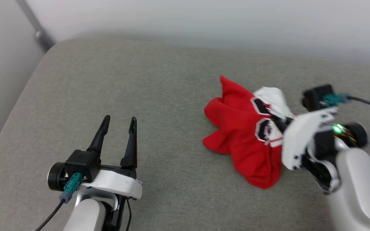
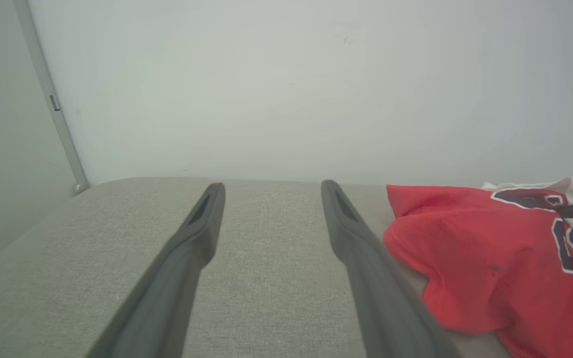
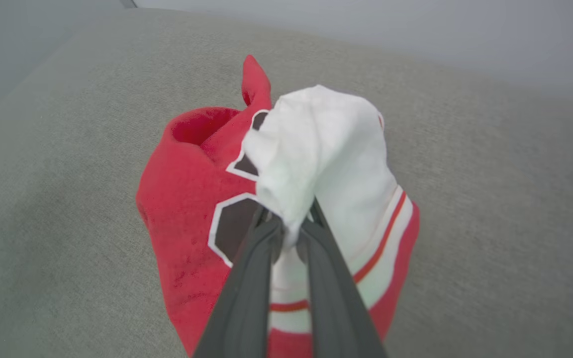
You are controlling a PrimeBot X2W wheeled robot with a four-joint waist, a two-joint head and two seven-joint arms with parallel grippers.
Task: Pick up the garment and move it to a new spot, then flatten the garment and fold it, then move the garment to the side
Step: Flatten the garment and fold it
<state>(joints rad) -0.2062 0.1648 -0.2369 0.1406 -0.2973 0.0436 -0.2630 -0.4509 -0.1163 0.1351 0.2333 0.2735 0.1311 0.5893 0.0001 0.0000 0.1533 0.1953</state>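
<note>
Nearest the head camera, the left gripper (image 1: 120,118) hovers over the near left part of the grey cushioned surface (image 1: 124,80), its two dark fingers spread apart with nothing between them. The garment (image 1: 239,128) lies in a crumpled heap on the right half of that surface, away from the far edge along the wall, red cloth bunched up with black white-edged lettering showing. It sits well to the right of the left gripper. In the left wrist view it lies beyond and to the right of the fingers. The right gripper (image 3: 290,226) reaches into the heap's right side, its fingers pinched together on a raised fold of the white sleeve, beside the red-and-white striped trim.
</note>
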